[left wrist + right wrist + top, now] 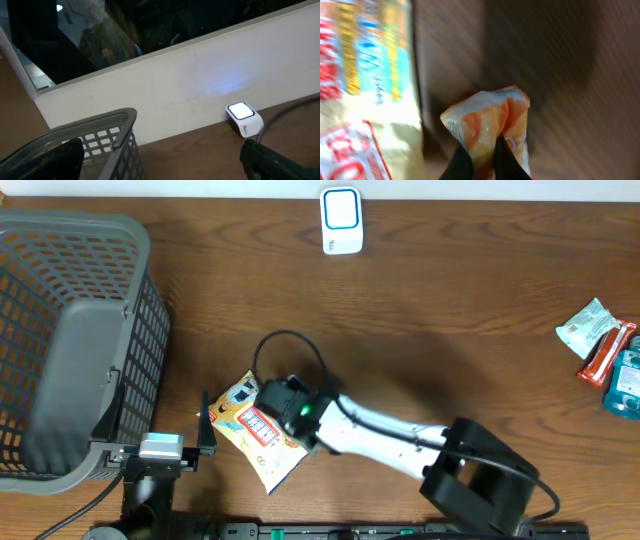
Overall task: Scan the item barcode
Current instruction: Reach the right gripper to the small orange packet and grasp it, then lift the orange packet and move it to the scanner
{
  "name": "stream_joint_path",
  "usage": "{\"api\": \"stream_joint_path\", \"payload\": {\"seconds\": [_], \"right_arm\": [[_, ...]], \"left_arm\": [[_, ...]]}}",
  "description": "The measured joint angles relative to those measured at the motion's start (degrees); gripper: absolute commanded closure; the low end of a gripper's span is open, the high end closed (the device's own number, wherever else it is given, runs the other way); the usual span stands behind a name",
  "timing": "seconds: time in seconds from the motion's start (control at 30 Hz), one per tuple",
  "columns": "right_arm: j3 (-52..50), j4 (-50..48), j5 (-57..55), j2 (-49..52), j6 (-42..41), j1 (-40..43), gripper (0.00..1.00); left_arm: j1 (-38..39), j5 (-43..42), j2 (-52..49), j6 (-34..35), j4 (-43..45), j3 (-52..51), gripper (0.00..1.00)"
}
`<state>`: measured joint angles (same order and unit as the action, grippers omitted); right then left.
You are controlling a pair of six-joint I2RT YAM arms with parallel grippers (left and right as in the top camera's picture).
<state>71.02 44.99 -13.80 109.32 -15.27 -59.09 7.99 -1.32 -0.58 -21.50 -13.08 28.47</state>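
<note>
1. A grey mesh basket (70, 330) was seen at the table's (450, 300) left edge; in the left wrist view its rim (100, 125) was found just in front of the camera.
2. The left gripper (206, 436) was held high beside the basket's near corner, its fingers (50, 160) spread wide and nothing grasped between them.
3. The snack packet (250, 430) was found lying on the wood near the front edge, just right of the left gripper; its upper right part was covered by the right arm.
4. The right gripper (272, 402) was clenched on a small orange-and-white wrapped item; a black cable (290, 338) was looped above it.
5. The white scanner (341, 220) was stood at the far edge, well apart from the packet, bare wood between them; it was seen lit in the left wrist view (244, 117).
6. Three small packaged goods (605, 352) were clustered at the right edge.
</note>
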Motion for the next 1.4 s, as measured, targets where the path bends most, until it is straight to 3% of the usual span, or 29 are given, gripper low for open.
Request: {"api": "stream_joint_path", "payload": {"seconds": [0.17,0.27,0.4,0.6,0.87,1.4], "right_arm": [[8.37,4.83,18.03,-6.75,-15.43,18.38,0.98],[8.92,9.94,28.44,-8.07,-32.02,28.61,0.99],[8.72,20.0,35.89,-8.0,-53.24,32.17,0.98],[8.74,32.11,39.21,-8.0,-77.64,33.88,0.98],[8.68,51.45,45.29,-7.93,-81.5,33.51,0.98],[8.68,52.28,55.84,-7.93,-73.64,33.73,0.96]], "left_arm": [[0.0,0.0,0.0,-0.02,0.02,0.0,0.0],[0.0,0.0,0.0,0.0,0.02,0.0,0.0],[0.0,0.0,0.0,0.0,0.09,0.0,0.0],[0.0,0.0,0.0,0.0,0.04,-0.02,0.0],[0.0,0.0,0.0,0.0,0.07,-0.02,0.0],[0.0,0.0,0.0,0.0,0.04,-0.02,0.0]]}}
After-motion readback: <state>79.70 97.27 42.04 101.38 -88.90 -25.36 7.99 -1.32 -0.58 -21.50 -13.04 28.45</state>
